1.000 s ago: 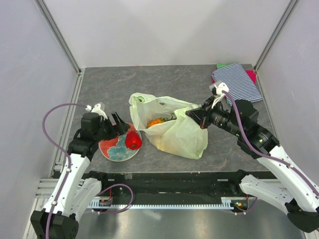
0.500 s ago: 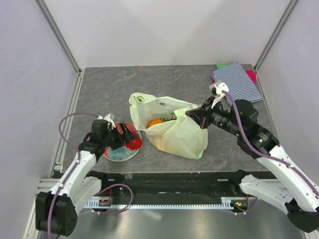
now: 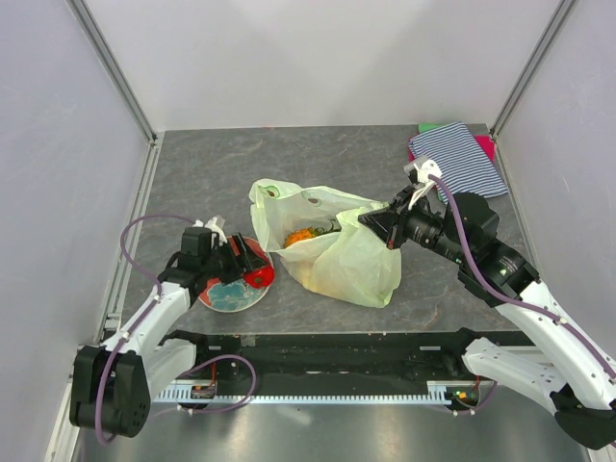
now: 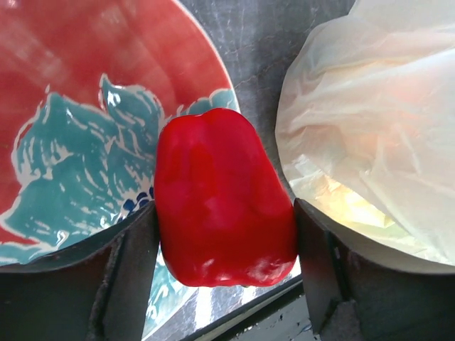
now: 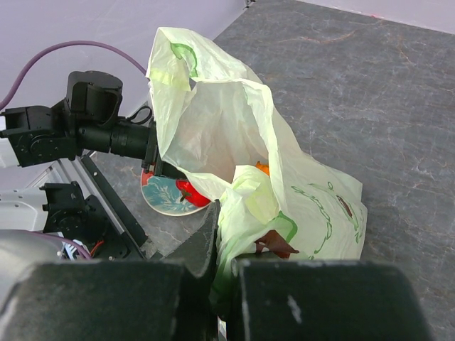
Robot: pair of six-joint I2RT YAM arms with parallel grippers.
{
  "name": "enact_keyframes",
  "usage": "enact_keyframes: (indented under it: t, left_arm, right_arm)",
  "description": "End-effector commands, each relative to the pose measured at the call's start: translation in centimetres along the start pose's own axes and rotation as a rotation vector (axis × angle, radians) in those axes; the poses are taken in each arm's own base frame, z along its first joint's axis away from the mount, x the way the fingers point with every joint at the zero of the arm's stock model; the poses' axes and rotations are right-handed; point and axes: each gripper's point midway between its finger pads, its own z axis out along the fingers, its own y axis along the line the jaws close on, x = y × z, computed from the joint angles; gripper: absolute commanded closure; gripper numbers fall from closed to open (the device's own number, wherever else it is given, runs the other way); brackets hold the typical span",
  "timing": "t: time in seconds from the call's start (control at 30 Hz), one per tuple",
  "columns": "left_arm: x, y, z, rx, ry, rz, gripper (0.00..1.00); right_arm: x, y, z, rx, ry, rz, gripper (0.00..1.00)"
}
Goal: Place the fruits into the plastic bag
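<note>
Left end effector [image 3: 246,262] is straddling red pepper [image 4: 217,177] on plate [image 4: 85,85], fingers against both sides, grip unclear | right end effector [image 5: 226,264] is pinching plastic bag [image 3: 346,260] rim on table [image 3: 241,164]

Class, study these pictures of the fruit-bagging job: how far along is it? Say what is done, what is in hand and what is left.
Done: an orange fruit lies inside the bag, whose rim the right claw pinches up. In hand: the left claw flanks the red pepper on the plate; whether it grips yet is unclear. Left: lifting the pepper into the bag. No other loose fruit shows.
</note>
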Motion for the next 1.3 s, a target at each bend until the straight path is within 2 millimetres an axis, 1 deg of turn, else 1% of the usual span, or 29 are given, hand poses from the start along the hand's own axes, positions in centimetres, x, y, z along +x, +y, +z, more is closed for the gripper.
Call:
enact_keyframes:
  t: [0.0,0.1,0.2,0.27,0.3,0.37,0.4,0.47,0.5,0.53,0.57,0.6,0.67,0.73,0.77,0.8,0.83,0.87,0.93,0.97,1.0,1.03,1.07,1.13,1.17,1.2,1.23,1.27]
  left_arm:
    - [-0.7,-1.0,0.2,0.046,-0.021,-0.002,0.31]
    - [-0.8,-0.9,0.2,0.039,-0.029,-0.002,0.38]
    - [-0.9,-0.7,0.2,0.029,-0.033,-0.003,0.39]
    - [-1.7,-0.4,-0.1,0.001,-0.069,0.008,0.37]
    - [-2.3,-0.3,-0.6,-0.029,-0.085,0.005,0.35]
    - [-4.4,0.1,-1.7,-0.076,-0.175,0.008,0.34]
    - [-6.2,-1.0,-3.0,-0.055,-0.244,0.025,0.34]
    - [-8.2,-1.6,-4.6,-0.062,-0.327,0.036,0.34]
    - [-9.9,-3.4,-6.3,-0.028,-0.397,0.064,0.35]
    - [-10.9,-4.4,-7.1,-0.002,-0.436,0.085,0.35]
    - [-12.3,-6.1,-8.5,0.038,-0.488,0.124,0.36]
    - [-13.0,-7.3,-9.5,0.072,-0.526,0.152,0.37]
    - [-15.1,-10.7,-12.4,0.164,-0.631,0.228,0.39]
    - [-16.0,-12.9,-13.8,0.228,-0.658,0.281,0.39]
    - [-17.0,-14.9,-15.5,0.272,-0.694,0.335,0.39]
    - [-17.1,-16.0,-15.9,0.307,-0.689,0.364,0.40]
    - [-16.6,-17.7,-15.8,0.380,-0.643,0.428,0.40]
    - [-16.9,-19.9,-17.2,0.453,-0.674,0.493,0.40]
    - [-15.8,-22.7,-18.4,0.550,-0.689,0.598,0.40]
    - [-15.7,-23.8,-19.0,0.580,-0.713,0.640,0.40]
    - [-15.3,-24.6,-19.2,0.603,-0.711,0.673,0.40]
    - [-14.3,-26.0,-19.6,0.649,-0.706,0.735,0.40]
    - [-13.8,-26.7,-19.3,0.676,-0.686,0.764,0.39]
    - [-11.8,-28.4,-18.9,0.758,-0.619,0.838,0.39]
    - [-11.1,-28.5,-17.6,0.766,-0.566,0.845,0.39]
    - [-10.3,-28.6,-16.9,0.782,-0.521,0.856,0.39]
    - [-9.4,-29.2,-16.5,0.801,-0.494,0.886,0.39]
    - [-9.1,-29.1,-15.0,0.789,-0.451,0.889,0.39]
  right_arm:
    - [-1.1,0.2,-0.2,-0.005,-0.048,0.001,1.00]
    - [-1.1,0.3,-0.2,-0.005,-0.048,-0.002,1.00]
    - [-1.1,0.3,-0.2,-0.005,-0.047,-0.004,1.00]
    - [-1.1,0.3,-0.2,-0.006,-0.046,-0.004,1.00]
    - [-1.1,0.3,-0.2,-0.005,-0.047,-0.002,1.00]
    - [-1.3,0.3,-0.3,-0.004,-0.049,-0.005,1.00]
    - [-1.3,0.3,-0.3,-0.005,-0.048,-0.004,1.00]
    - [-1.3,0.4,-0.4,-0.006,-0.050,-0.006,1.00]
    - [-1.4,0.4,-0.4,-0.005,-0.053,-0.006,1.00]
    - [-1.4,0.4,-0.4,-0.007,-0.052,-0.008,1.00]
    - [-1.5,0.4,-0.5,-0.004,-0.055,-0.007,1.00]
    - [-1.4,0.4,-0.5,-0.006,-0.054,-0.007,1.00]
    - [-1.4,0.4,-0.4,-0.008,-0.051,-0.008,1.00]
    - [-1.2,0.4,-0.3,-0.011,-0.046,-0.009,1.00]
    - [-1.2,0.4,-0.3,-0.011,-0.046,-0.007,1.00]
    - [-1.3,0.4,-0.3,-0.010,-0.047,-0.009,1.00]
    - [-1.2,0.5,-0.3,-0.012,-0.046,-0.009,1.00]
    - [-1.2,0.4,-0.3,-0.011,-0.045,-0.007,1.00]
    - [-1.3,0.4,-0.4,-0.010,-0.048,-0.009,1.00]
    - [-1.2,0.4,-0.3,-0.009,-0.045,-0.010,1.00]
    - [-1.3,0.4,-0.4,-0.007,-0.049,-0.009,1.00]
    - [-1.2,0.3,-0.4,-0.006,-0.046,-0.010,1.00]
    - [-1.1,0.3,-0.4,-0.006,-0.046,-0.010,1.00]
    - [-1.2,0.2,-0.3,-0.003,-0.046,-0.011,1.00]
    - [-1.3,0.3,-0.3,-0.005,-0.048,-0.010,1.00]
    - [-1.2,0.2,-0.3,-0.003,-0.046,-0.009,1.00]
    - [-1.2,0.3,-0.3,-0.003,-0.047,-0.010,1.00]
    - [-1.2,0.2,-0.2,-0.001,-0.045,-0.009,1.00]
